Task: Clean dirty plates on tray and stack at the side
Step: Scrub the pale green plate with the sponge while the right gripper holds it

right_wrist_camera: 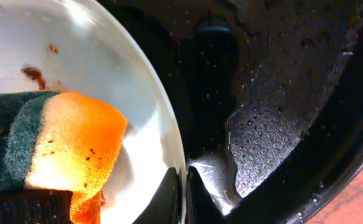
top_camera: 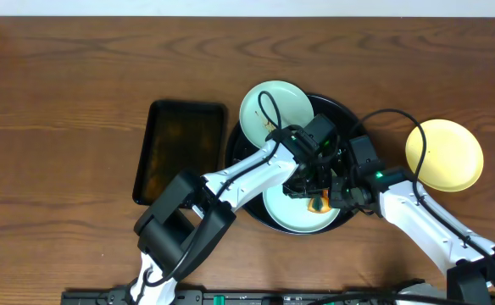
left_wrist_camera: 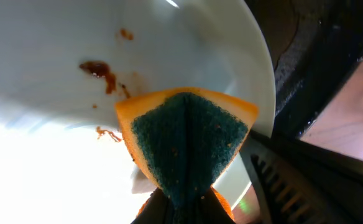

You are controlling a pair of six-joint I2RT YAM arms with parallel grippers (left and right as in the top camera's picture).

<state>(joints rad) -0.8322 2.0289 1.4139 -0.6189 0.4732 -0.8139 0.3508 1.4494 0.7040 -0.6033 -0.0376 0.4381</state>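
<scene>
The plates are three, and two are on the big tray while one is off it. Far left on the brown wooden table (top_camera: 61, 85) lies a small black tray shaped like a box lid (top_camera: 180, 152). Next to it sits the large round shiny black tray (top_camera: 330, 108), and its floor looks wet.

The first pale mint-blue round plate (top_camera: 294, 106) lies at the back left of the round tray, partly over the rim. The second pale mint-blue round plate (top_camera: 290, 213) (left_wrist_camera: 45, 50) lies at the front of that tray. It has brown smears (left_wrist_camera: 97, 70) on it.

The left gripper (top_camera: 308, 182) (left_wrist_camera: 181, 208) is clenched on a folded sponge, orange with a green scrubby side (top_camera: 318, 203) (left_wrist_camera: 184, 140) (right_wrist_camera: 63, 149). The sponge presses on the second mint-blue plate, just beside the smears.

The right gripper (top_camera: 339, 193) (right_wrist_camera: 183, 199) pinches the right edge of this same plate. One finger is inside the rim and one is outside.

Far right, the pale yellow round plate (top_camera: 444, 155) lies alone on the table, well apart from the round tray.
</scene>
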